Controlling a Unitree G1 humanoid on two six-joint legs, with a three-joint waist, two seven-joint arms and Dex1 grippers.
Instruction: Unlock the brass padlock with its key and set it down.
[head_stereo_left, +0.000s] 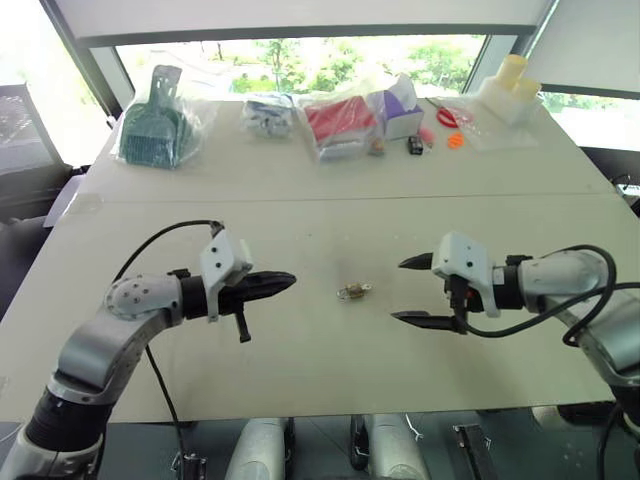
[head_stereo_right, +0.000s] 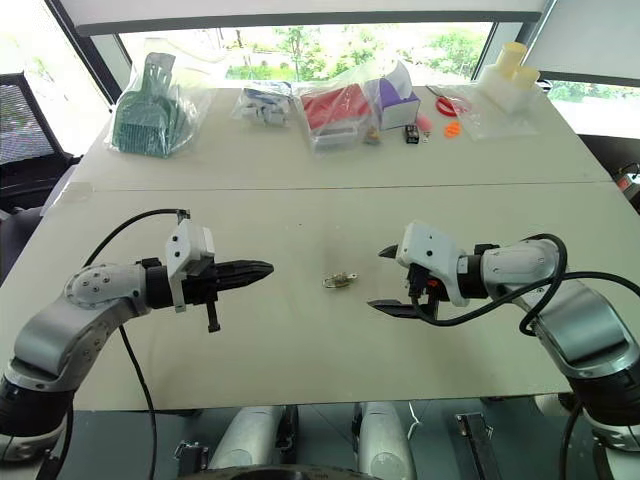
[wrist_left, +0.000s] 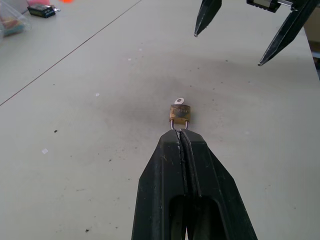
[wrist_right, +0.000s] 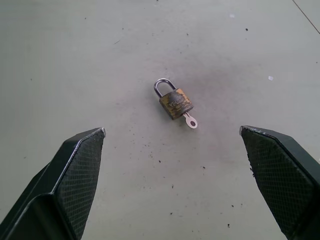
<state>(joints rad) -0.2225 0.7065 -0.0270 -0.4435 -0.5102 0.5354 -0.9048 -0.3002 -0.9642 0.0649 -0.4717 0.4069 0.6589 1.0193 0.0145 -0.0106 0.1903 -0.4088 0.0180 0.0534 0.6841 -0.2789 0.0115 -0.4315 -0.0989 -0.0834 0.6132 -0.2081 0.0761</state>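
Note:
The brass padlock (wrist_right: 176, 103) lies flat on the white table (head_stereo_left: 300, 350), midway between my two grippers. Its small silvery key (wrist_right: 191, 121) sticks out of the bottom of the body, and the silvery shackle (wrist_right: 162, 86) arches from the other end. My left gripper (head_stereo_left: 285, 281) hovers just left of the lock, shut and holding nothing, its tips pointing at the shackle (wrist_left: 180, 126). My right gripper (head_stereo_left: 397, 290) hovers just right of the lock, wide open and aimed at it. Neither gripper touches the lock.
Bagged goods line the far edge of the table: a green comb-like item (head_stereo_left: 155, 120), a red pack (head_stereo_left: 340, 120), a purple box (head_stereo_left: 400, 105), a small dark item (head_stereo_left: 414, 145) and pale yellow bottles (head_stereo_left: 510, 85). A seam (head_stereo_left: 350, 198) crosses the tabletop.

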